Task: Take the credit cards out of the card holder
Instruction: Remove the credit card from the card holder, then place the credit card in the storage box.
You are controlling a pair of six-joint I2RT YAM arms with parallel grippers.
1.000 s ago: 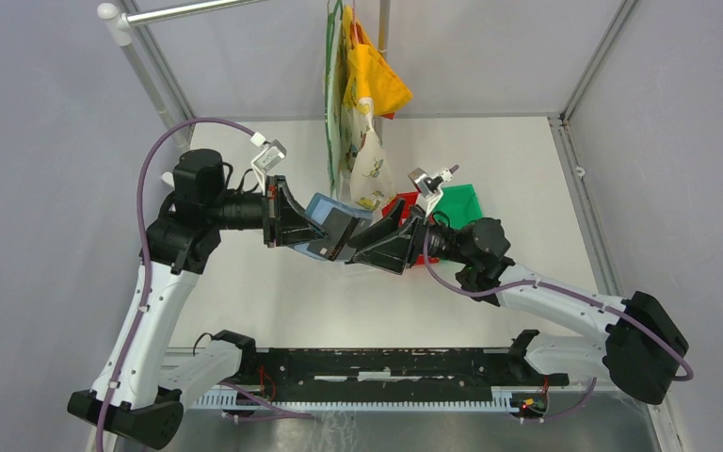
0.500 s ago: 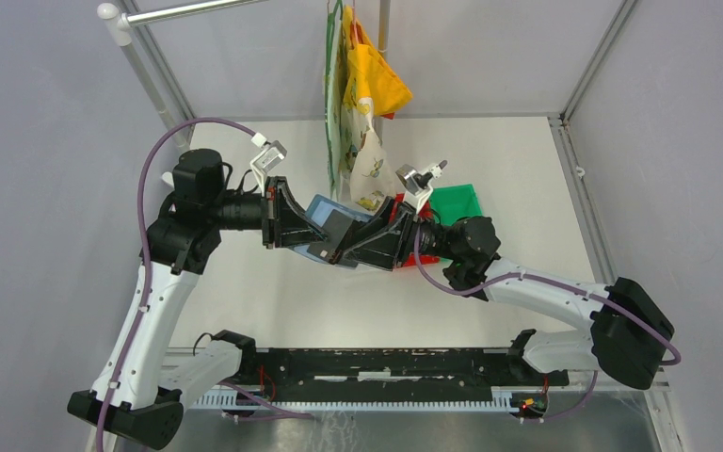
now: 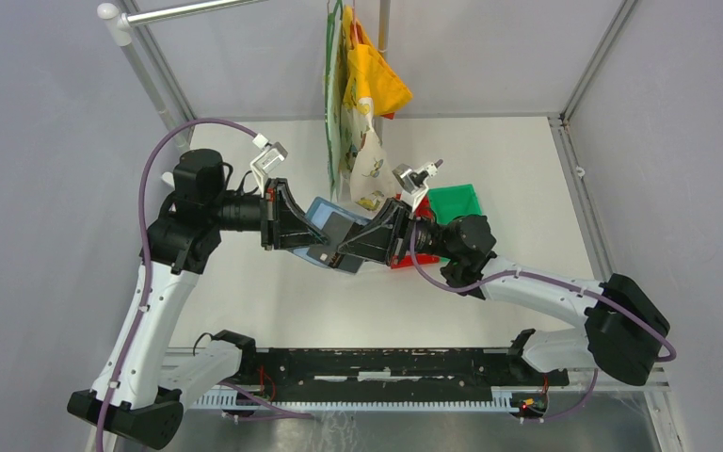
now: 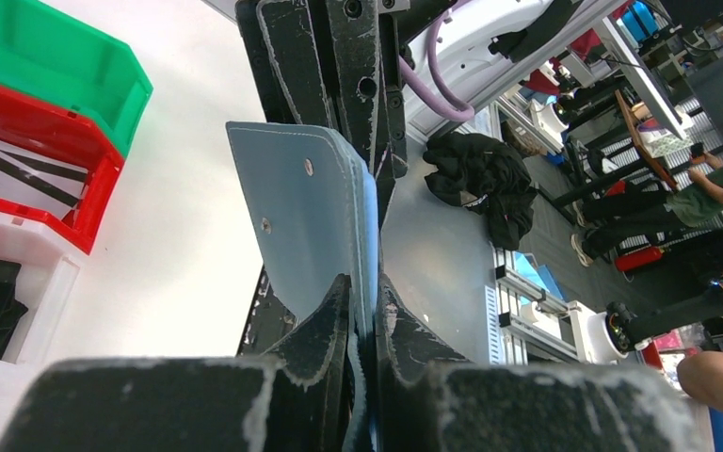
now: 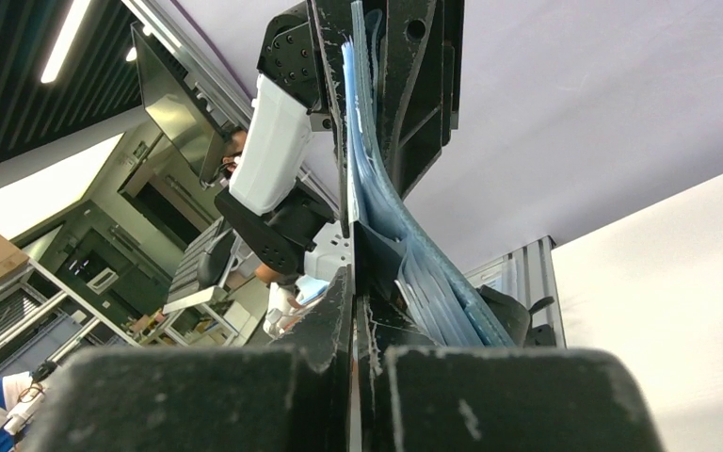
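Note:
The teal-blue card holder [image 3: 320, 215] hangs in the air above the table, pinched at one edge by my left gripper [image 3: 309, 232], which is shut on it. In the left wrist view the card holder [image 4: 306, 212] rises between the fingers [image 4: 331, 315]. My right gripper [image 3: 344, 249] meets it from the right, shut on a dark credit card [image 3: 337, 227] that sits in the holder's open inside. In the right wrist view the right gripper [image 5: 353, 282] has its jaws together on the dark card [image 5: 377, 256], with the holder's blue layers [image 5: 428, 282] beside it.
A green bin [image 3: 457, 202] and a red bin [image 3: 403, 258] stand behind the right gripper; a white bin [image 4: 5, 282] sits next to them. Yellow and patterned bags [image 3: 358, 104] hang from a rod over the table's back. Metal frame posts edge the table.
My right gripper has moved left into the card holder and gone from open to shut on the dark card. The left gripper has kept its hold, nearly still.

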